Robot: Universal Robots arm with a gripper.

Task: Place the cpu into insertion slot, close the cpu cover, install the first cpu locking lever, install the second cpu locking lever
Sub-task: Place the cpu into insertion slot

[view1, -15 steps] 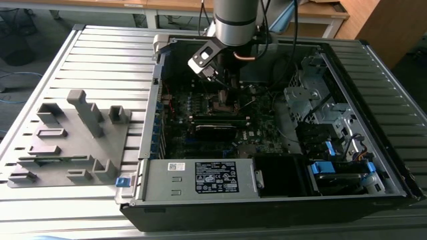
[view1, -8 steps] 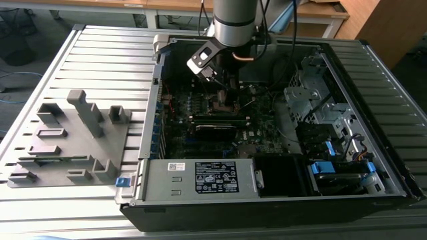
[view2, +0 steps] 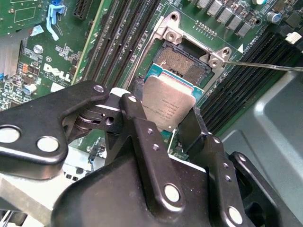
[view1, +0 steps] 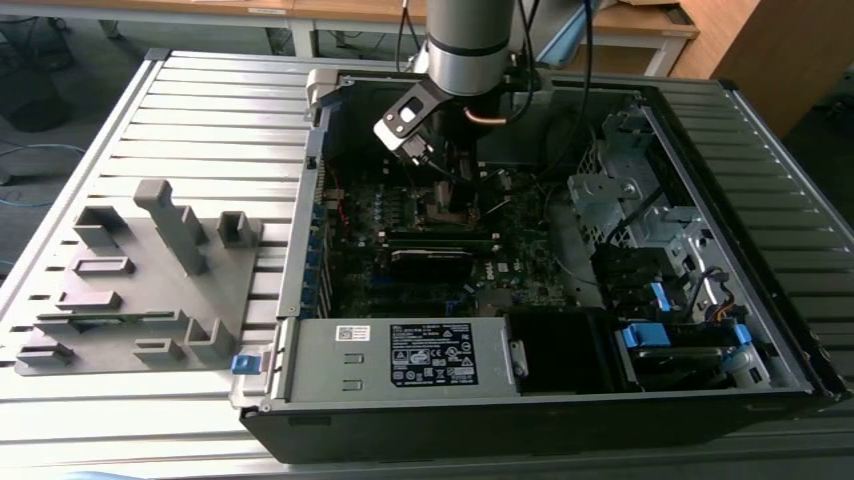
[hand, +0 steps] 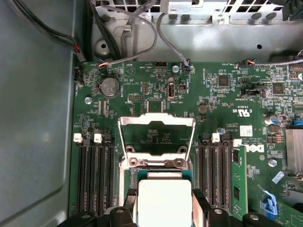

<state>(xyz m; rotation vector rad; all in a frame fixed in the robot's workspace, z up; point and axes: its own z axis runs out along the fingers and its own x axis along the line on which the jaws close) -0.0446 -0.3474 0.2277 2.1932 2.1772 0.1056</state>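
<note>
Table (view1: 200, 110) of slats, desks (view1: 641, 22) behind, cpu (view2: 168, 106) held

A slatted metal table (view1: 200, 110) carries an open computer case (view1: 534, 432) beside a grey parts fixture (view1: 247, 285).

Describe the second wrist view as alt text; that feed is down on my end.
The black gripper clamps the cpu by two opposite edges, holding it over one edge of the open insertion slot. The slot's contacts are exposed on the green motherboard, with long black memory slots on both sides.
</note>
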